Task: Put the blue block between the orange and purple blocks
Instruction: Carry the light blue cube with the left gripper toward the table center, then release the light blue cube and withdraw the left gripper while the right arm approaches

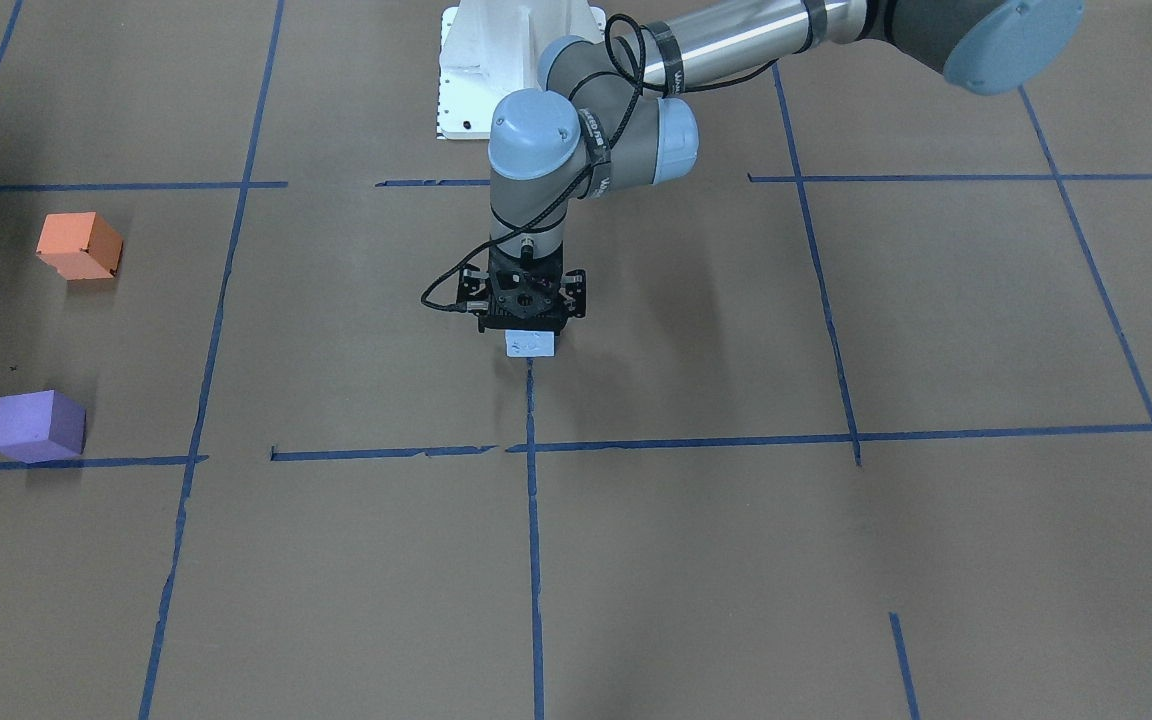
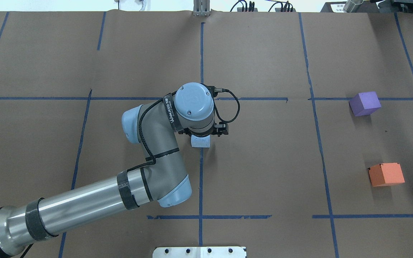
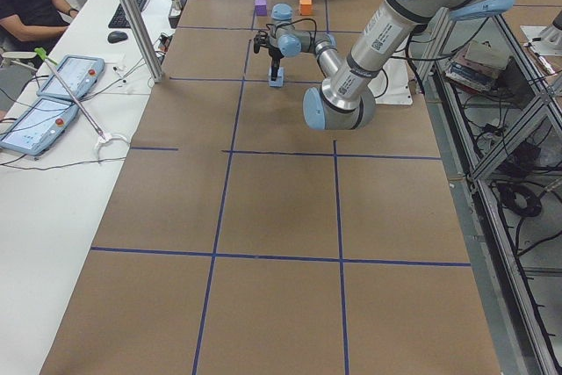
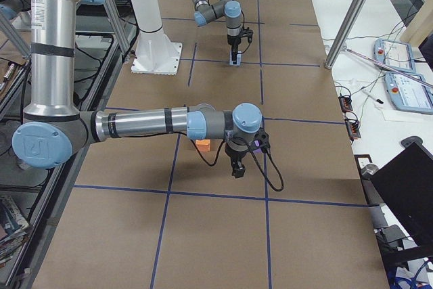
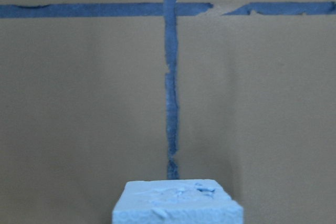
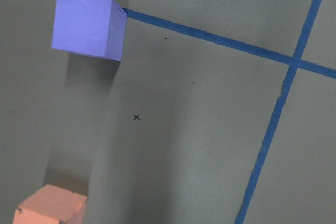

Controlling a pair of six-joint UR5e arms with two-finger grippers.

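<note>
L gripper (image 1: 530, 326) sits right over the blue block (image 1: 530, 344), which is directly under it on the table (image 1: 696, 560). Fingers are hidden, so can't tell if it's open or clamped on. Orange block (image 1: 80, 246) & purple block (image 1: 38, 426) lie well off to the gripper's right, w/ a bare gap between them. Prob. the release step: leave the blue block on the table, then move away w/o nudging it. R gripper (image 4: 237, 167) hangs near orange; state can't tell.
</note>
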